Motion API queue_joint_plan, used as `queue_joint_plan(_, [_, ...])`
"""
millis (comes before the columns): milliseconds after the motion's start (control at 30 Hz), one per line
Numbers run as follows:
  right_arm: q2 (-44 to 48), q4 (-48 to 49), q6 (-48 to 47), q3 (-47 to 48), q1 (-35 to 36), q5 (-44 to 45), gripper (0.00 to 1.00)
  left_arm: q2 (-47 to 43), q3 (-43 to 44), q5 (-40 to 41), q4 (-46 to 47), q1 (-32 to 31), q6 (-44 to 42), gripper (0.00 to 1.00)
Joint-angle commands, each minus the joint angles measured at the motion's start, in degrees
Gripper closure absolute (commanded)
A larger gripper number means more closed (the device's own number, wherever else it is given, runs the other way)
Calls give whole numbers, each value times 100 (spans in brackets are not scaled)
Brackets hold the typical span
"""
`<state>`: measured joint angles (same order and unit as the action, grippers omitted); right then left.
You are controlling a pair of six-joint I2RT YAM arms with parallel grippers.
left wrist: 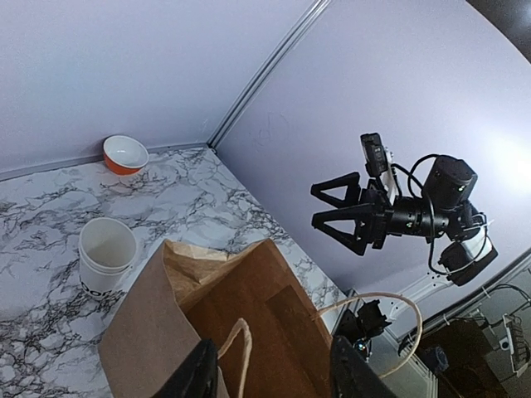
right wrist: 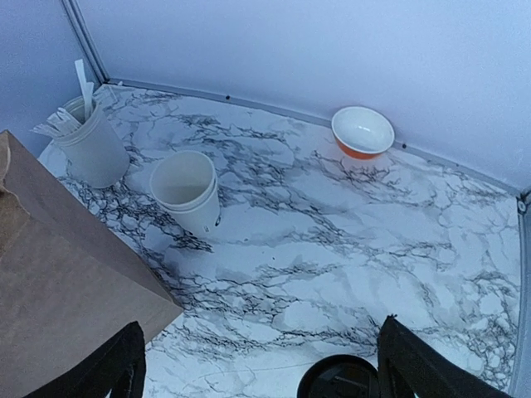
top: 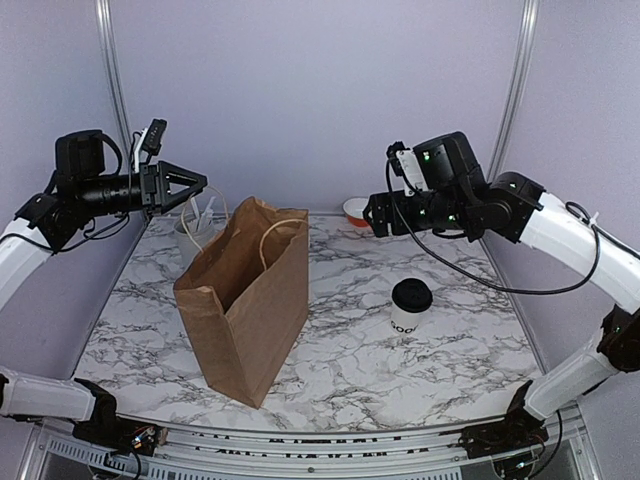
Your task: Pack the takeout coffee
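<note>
On the near part of the white-and-grey marble-patterned counter [top: 350, 380], a brown paper bag [top: 245, 300] with cord handles stands upright left of centre, its mouth open. To its right and apart from it is the takeout coffee [top: 411, 306], a small white paper cup with a black round plastic lid and dark lettering. It stands upright on the counter, and neither gripper touches it.

The left gripper [top: 203, 183] hangs in the air above and to the left of the bag's far end, its fingers parted with nothing between them. The right gripper [left wrist: 315, 205] hangs above the coffee and farther back, its jaws spread wide and empty.

Behind the bag, at the far left, stand a white cylindrical holder [right wrist: 91, 149] of white utensils and, just to its right, a stack of lidless white paper cups [right wrist: 187, 191]. An orange bowl [right wrist: 362, 133] with a white inside sits at the far edge, right of centre, by the back wall.
</note>
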<state>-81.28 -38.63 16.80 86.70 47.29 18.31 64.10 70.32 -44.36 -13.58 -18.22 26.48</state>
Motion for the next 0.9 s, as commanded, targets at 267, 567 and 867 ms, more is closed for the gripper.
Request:
queue_joint_plan(267, [460, -857, 716, -1111, -358, -89, 0, -408, -21, 518, 101, -15, -30, 45])
queue_joint_plan(567, [647, -670, 729, -1919, -766, -312, 1, -561, -112, 695, 95, -18, 53, 44])
queue_joint_plan(867, [437, -332, 624, -2322, -1003, -530, 3, -606, -155, 717, 127, -16, 94, 43])
